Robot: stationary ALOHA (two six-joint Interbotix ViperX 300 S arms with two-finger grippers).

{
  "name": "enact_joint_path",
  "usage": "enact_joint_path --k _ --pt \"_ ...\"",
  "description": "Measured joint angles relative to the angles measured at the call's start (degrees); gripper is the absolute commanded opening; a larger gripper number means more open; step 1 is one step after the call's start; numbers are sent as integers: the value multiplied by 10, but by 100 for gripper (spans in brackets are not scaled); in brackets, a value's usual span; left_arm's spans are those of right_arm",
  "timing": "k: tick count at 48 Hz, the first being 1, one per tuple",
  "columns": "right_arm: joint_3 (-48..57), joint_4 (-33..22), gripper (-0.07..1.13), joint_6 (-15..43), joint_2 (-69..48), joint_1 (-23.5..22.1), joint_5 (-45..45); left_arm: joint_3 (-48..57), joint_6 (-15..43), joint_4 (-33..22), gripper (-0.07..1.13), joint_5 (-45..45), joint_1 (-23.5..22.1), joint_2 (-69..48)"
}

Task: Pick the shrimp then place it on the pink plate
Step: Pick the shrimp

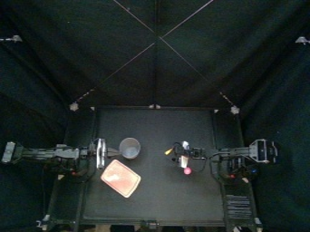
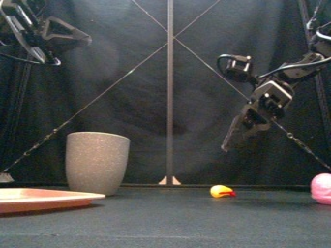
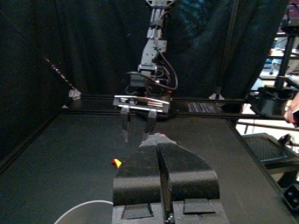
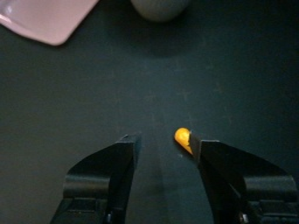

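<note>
My right gripper (image 4: 169, 143) hangs over the table (image 4: 70, 96), jaws spread and empty. The orange shrimp (image 4: 184, 139) lies right under the gap, closer to one jaw than the other. Its long axis runs roughly along the jaws, so I judge a pinch would cross its narrow width. The pink tray (image 4: 35, 17) sits well apart, toward the left arm. The left gripper (image 3: 163, 142) is held high, jaws together.

Small orange-yellow shrimp (image 2: 223, 192), lying loose right of centre, well apart from flat pink plate (image 1: 121, 179) at front left
</note>
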Motion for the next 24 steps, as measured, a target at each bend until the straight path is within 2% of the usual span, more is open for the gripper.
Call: enact_joint_path --k 16,24 --pt "-83 -92 84 -1 106 -19 105 12 -1 1 2 1 1 1" --pt "-104 -105 83 -4 138 -40 131 15 -1 0 2 1 1 0"
